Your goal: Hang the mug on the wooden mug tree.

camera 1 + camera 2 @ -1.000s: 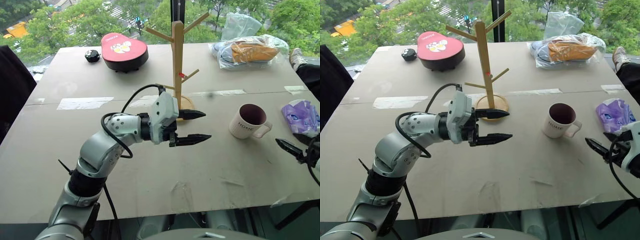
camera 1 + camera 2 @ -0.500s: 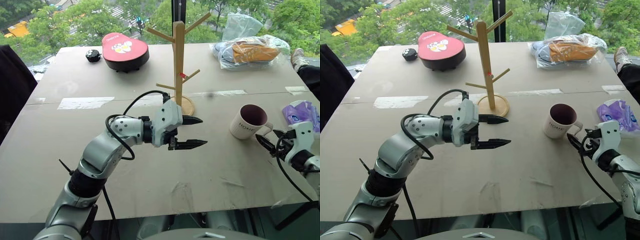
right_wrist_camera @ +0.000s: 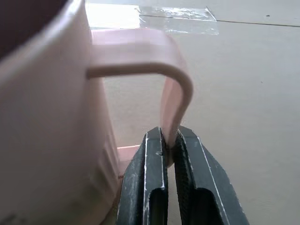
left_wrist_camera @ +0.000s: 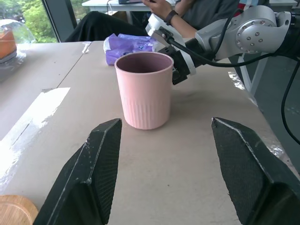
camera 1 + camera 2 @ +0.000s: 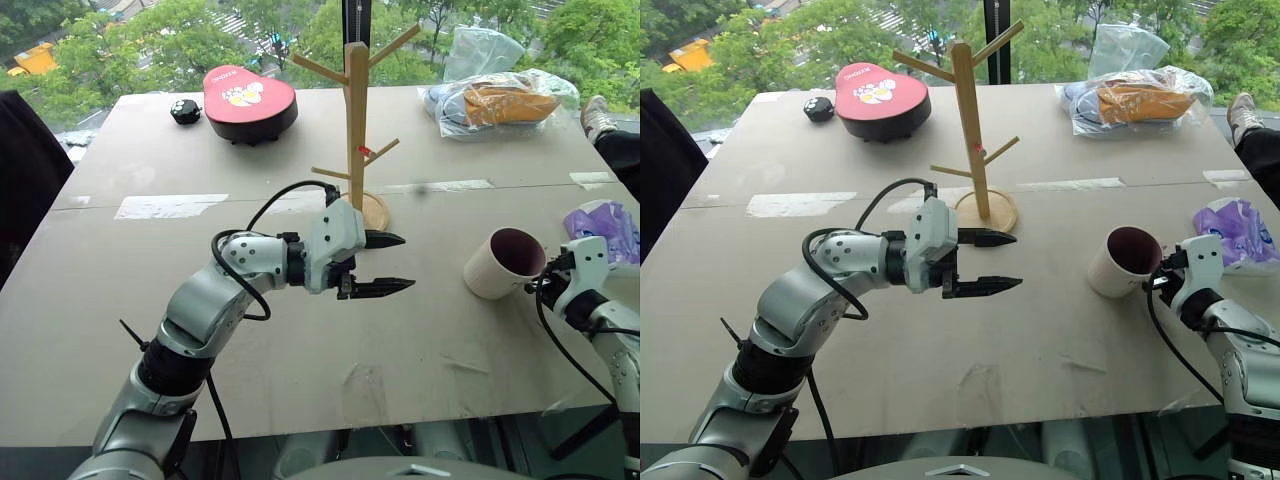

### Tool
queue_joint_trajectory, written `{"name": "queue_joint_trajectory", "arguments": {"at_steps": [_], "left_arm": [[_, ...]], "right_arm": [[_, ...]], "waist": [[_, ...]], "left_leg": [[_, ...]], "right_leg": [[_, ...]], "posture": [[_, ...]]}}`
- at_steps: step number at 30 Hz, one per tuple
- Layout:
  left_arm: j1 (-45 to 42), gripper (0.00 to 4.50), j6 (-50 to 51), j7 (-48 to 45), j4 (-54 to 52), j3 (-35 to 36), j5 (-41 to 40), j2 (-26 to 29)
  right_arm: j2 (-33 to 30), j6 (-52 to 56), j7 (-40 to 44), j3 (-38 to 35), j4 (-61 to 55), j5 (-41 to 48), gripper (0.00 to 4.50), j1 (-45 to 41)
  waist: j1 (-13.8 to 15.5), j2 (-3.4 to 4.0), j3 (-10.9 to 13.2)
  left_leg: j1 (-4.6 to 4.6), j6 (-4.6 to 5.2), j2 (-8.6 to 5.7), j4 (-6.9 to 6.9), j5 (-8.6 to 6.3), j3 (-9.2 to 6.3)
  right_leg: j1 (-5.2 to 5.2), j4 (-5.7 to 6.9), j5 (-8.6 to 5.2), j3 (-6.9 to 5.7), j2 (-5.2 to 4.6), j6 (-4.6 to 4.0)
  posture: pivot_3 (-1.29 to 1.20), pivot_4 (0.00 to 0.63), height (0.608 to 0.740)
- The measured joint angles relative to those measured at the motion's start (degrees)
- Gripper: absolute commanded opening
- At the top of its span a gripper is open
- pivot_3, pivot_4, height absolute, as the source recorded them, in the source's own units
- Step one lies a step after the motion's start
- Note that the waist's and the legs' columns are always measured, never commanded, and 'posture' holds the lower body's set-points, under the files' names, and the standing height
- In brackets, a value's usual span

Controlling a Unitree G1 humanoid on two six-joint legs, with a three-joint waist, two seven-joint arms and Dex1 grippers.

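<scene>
Right gripper (image 3: 169,154) was pinched shut on the mug (image 5: 503,262) handle's lower edge, mug body just ahead of the fingers, upright on the table (image 5: 300,340). Left gripper (image 5: 385,264) hung empty, jaws wide, the wooden mug tree (image 5: 357,120) just beyond it, mug well off its tips. Risk: thin grip low on the loop, so the mug could swing or slip on lift and miss the peg.
</scene>
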Motion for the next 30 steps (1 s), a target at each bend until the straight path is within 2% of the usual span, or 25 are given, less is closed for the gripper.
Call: {"name": "queue_joint_trajectory", "arguments": {"at_steps": [6, 7, 11, 16, 19, 24, 30], "left_arm": [[6.5, 3.14, -4.6, 2.3, 1.4, 4.1, -0.7, -4.5], [11.0, 3.14, -7.7, 2.7, 3.0, 5.9, -0.8, -6.6], [17.9, 3.14, -15.1, 3.5, 7.0, 8.9, -1.3, -12.1], [24.7, 3.14, -27.3, 3.0, 14.2, 15.1, -1.2, -16.2], [26.2, 3.14, -31.2, 2.5, 16.7, 16.9, -1.4, -17.5], [26.2, 3.14, -35.0, 0.8, 17.0, 19.1, -4.3, -18.7], [27.2, 3.14, -37.5, -1.6, 18.0, 20.4, -6.6, -19.0]], "right_arm": [[-2.0, 1.7, 3.5, 3.1, -1.5, 0.3, 0.14, -3.3], [-4.5, 4.4, 4.4, 5.8, -4.1, 0.2, 0.14, -5.9], [-8.5, 10.9, 5.9, 10.4, -12.1, 0.8, 0.14, -13.8], [-10.9, 32.3, 5.2, 18.0, -19.1, 6.4, 0.14, -30.1], [-9.6, 40.7, 3.3, 21.6, -20.9, 7.6, 0.14, -38.5], [-3.1, 51.6, -1.5, 25.2, -17.6, 7.5, 0.14, -50.7], [0.3, 55.3, -4.0, 25.3, -14.6, 6.7, 0.14, -54.6]], "waist": [[-0.4, 0.17, -0.1], [-0.9, 0.25, -0.1], [-0.8, 0.2, -0.1], [0.0, 0.16, -0.2], [0.7, 0.1, -0.2], [0.5, 0.06, -0.2], [-0.1, 0.06, -0.2]], "left_leg": [[0.0, 0.0, 0.01, -0.01, 0.0, 0.07], [0.01, 0.0, 0.0, -0.01, 0.0, 0.09], [-0.05, 0.0, 0.02, 0.04, 0.0, -0.07], [-0.14, 0.0, 0.01, 0.09, 0.0, -0.1], [-0.28, 0.02, 0.0, 0.13, -0.01, -0.17], [-0.31, 0.04, -0.04, 0.2, -0.03, -0.15], [-0.31, 0.04, -0.04, 0.2, -0.03, -0.14]], "right_leg": [[-0.06, 0.01, 0.0, 0.08, 0.01, 0.0], [-0.07, 0.01, 0.0, 0.15, 0.01, 0.0], [-0.06, 0.02, 0.01, -0.04, 0.01, -0.01], [-0.06, -0.04, 0.02, -0.09, -0.03, -0.04], [-0.08, -0.11, 0.02, -0.2, -0.07, -0.05], [-0.12, -0.07, 0.03, -0.19, -0.08, -0.05], [-0.14, -0.04, 0.03, -0.18, -0.06, -0.05]], "posture": [[0.0, 0.15, 0.74], [0.0, 0.15, 0.74], [0.0, 0.15, 0.74], [0.0, 0.15, 0.74], [0.0, 0.15, 0.74], [0.0, 0.15, 0.74], [0.0, 0.15, 0.74]]}}
